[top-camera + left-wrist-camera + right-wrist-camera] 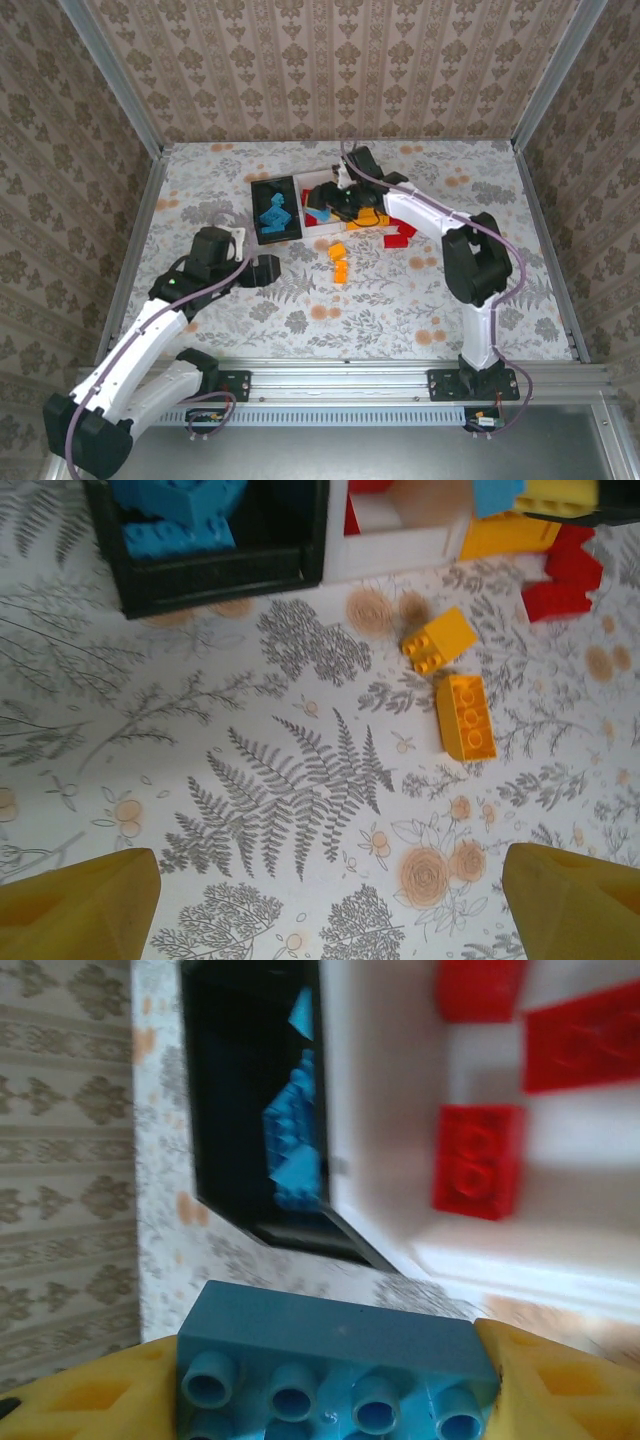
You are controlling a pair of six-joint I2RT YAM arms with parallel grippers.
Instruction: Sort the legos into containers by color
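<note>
My right gripper (pixel 330 1385) is shut on a blue lego (pixel 330 1355), its yellow fingers pressed on both ends. From above, this gripper (pixel 335 200) hovers over the white container (pixel 322 226), which holds red legos (pixel 478 1160). To its left stands the black container (pixel 257 213) with blue legos (pixel 273 212) inside. The orange container (pixel 500 538) sits just right of the white one, partly hidden by the right arm. My left gripper (pixel 266 268) is open and well above bare tablecloth, its fingers (pixel 80 905) far apart with nothing between them. Two orange legos (pixel 440 640) (pixel 466 716) lie ahead of it.
Loose red legos (pixel 398 236) lie on the cloth right of the containers, also seen as red legos (pixel 560 585) in the left wrist view. Metal rails and patterned walls enclose the table. Open flowered cloth stretches across the near half and far right.
</note>
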